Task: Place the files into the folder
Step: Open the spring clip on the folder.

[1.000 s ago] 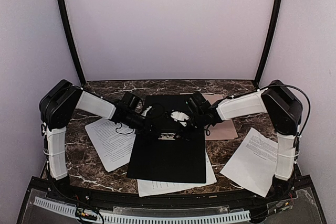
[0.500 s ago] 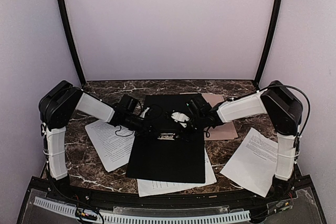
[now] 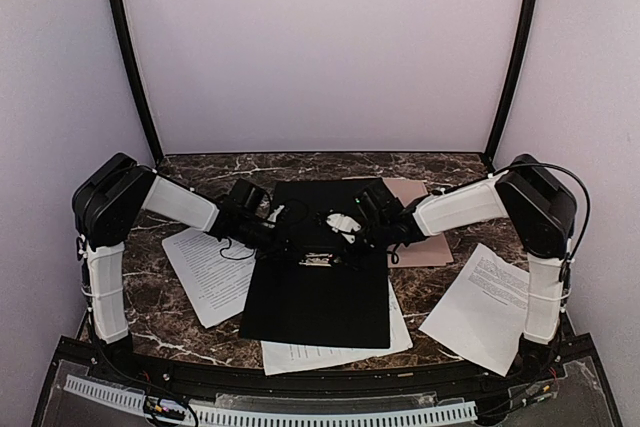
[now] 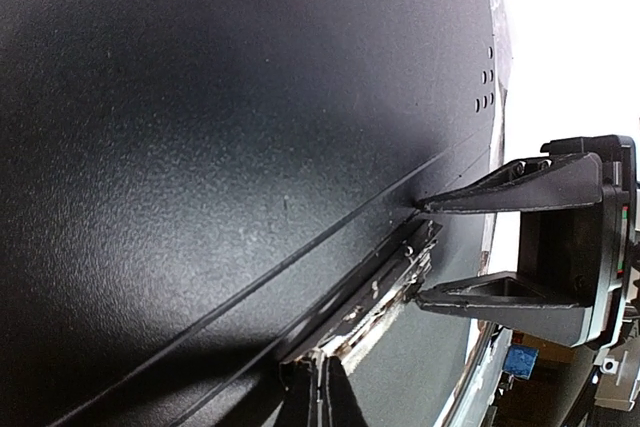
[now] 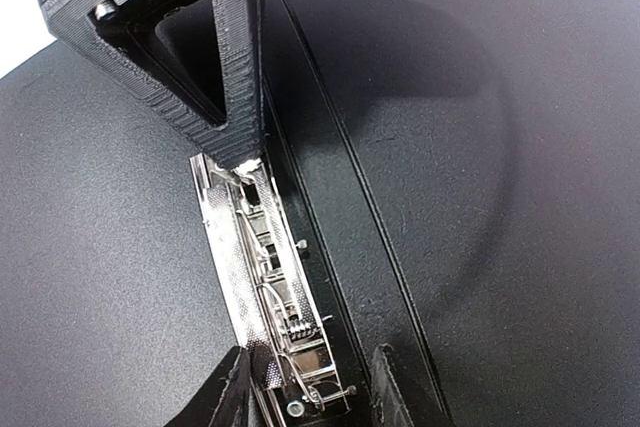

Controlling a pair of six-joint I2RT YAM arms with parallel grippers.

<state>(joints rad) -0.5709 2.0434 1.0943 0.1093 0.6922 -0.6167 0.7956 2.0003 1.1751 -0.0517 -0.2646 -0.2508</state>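
A black folder (image 3: 315,297) lies open flat at the table's middle, with a metal clip (image 3: 320,260) (image 5: 265,277) along its fold. My left gripper (image 3: 296,247) (image 4: 320,392) is shut, its tips pressed on one end of the clip. My right gripper (image 3: 347,239) (image 5: 310,387) stands open astride the clip's other end; one finger touches the clip's plate. A tan folder (image 3: 425,242) lies partly under the right arm. Three printed files lie flat: one at the left (image 3: 205,272), one at the right (image 3: 485,302), one under the black folder's near edge (image 3: 330,352).
The marble table (image 3: 200,167) is walled by pale panels at the back and sides. Black frame posts (image 3: 130,57) stand at the back corners. A cable tray (image 3: 300,412) runs along the near edge.
My right gripper's jaws have narrowed round the clip's end. My left gripper and the black folder have shifted slightly to the left.
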